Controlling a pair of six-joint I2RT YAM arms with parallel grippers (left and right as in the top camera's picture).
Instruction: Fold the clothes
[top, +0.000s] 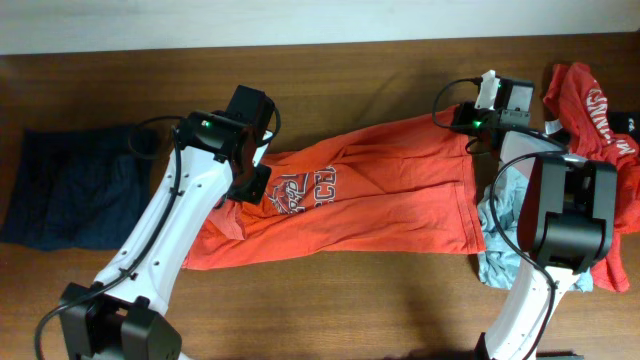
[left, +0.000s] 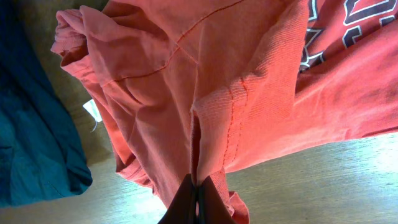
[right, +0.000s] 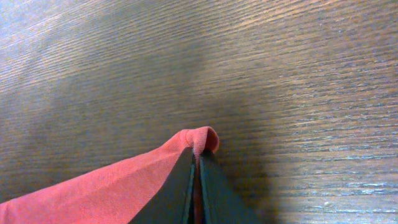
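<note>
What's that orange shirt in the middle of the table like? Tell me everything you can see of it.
The orange-red T-shirt is soft, cotton-like knit, short-sleeved, with a grey-white chest print. It lies stretched out but wrinkled across the wooden table, ribbed collar toward the left. The left tool is shut on a pinch of cloth beside that collar; the right tool is shut on a folded corner at its upper right end.
</note>
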